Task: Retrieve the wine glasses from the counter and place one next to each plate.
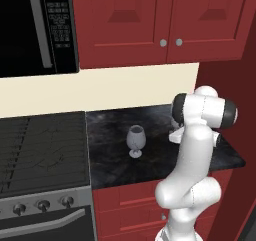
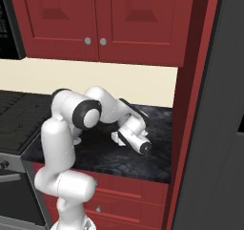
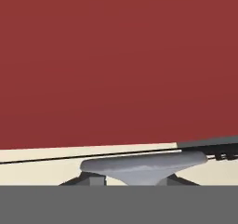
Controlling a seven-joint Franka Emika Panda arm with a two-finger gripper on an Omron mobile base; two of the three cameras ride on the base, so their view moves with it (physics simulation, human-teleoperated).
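Note:
One grey translucent wine glass stands upright on the black marbled counter, left of my arm. My gripper is low over the counter's right part, mostly hidden behind my forearm, and my gripper points left toward the wall. In the hand view a second grey wine glass sits right at my gripper. Its narrowing part lies between the dark fingertips, which are open around it. Both plates are out of view.
A stove adjoins the counter on the left, under a black microwave. Red upper cabinets hang above the cream wall. A tall red panel and a dark grey appliance side close off the right.

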